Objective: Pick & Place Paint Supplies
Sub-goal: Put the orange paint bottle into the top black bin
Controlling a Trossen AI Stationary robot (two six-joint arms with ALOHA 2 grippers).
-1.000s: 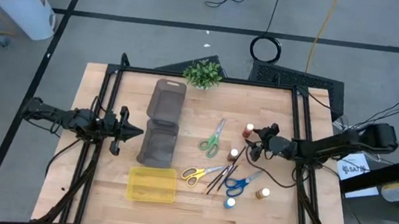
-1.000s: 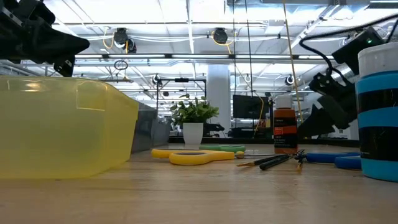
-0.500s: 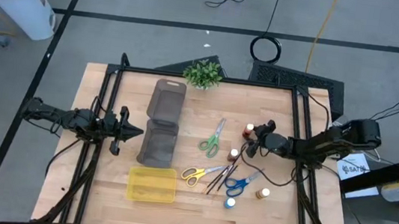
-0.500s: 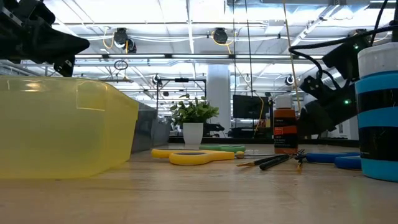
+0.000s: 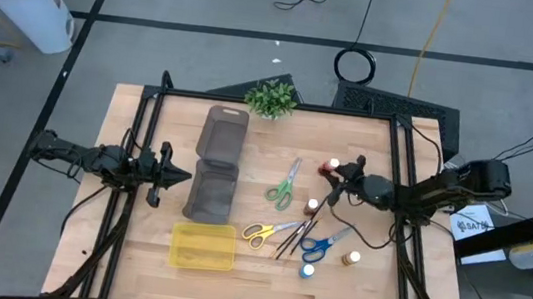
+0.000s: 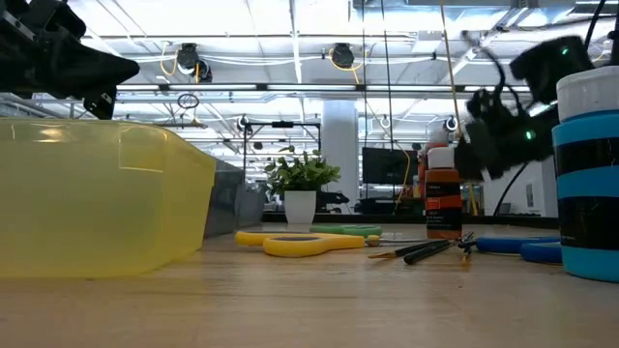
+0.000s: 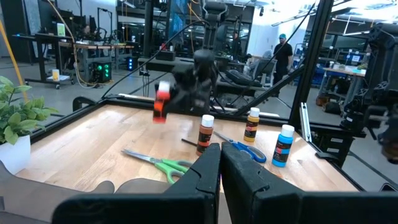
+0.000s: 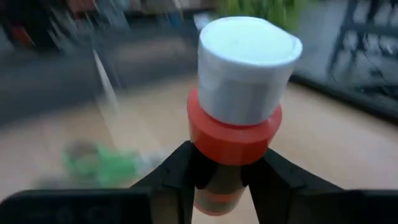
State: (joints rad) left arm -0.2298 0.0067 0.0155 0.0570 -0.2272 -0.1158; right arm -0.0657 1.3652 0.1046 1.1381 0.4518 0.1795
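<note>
My right gripper [image 5: 340, 177] is shut on a small red paint bottle with a white cap [image 5: 331, 166], right of the table's middle; the same bottle [image 7: 161, 102] shows blurred in the left wrist view. On the table lie green scissors [image 5: 285, 184], yellow scissors [image 5: 261, 233], blue scissors [image 5: 324, 244] and thin dark brushes [image 5: 292, 239]. An orange bottle [image 5: 312, 206], another small bottle [image 5: 353, 259] and a blue bottle [image 5: 307, 271] stand on their bases. My left gripper [image 5: 184, 176] waits shut at the left, beside the organiser tray. My right gripper pinches the bottle's red body [image 8: 219, 163] just below the white cap [image 8: 246, 65], one finger [image 8: 178, 176] on each side. The fingers come in about level from the table's right. The bottle stands roughly upright in the hold, a little above the wood.
A long dark grey organiser tray [image 5: 217, 164] lies left of centre, with a yellow rectangular tray [image 5: 203, 246] near the front edge. A small potted plant [image 5: 271, 98] stands at the far edge. Bare wood lies between the scissors and the far edge.
My right gripper has gone a little toward the table's left, its fingers have shut on the red bottle, and it has risen. The bottle, which stood on the table, has come up with it and shifted slightly toward the far edge.
</note>
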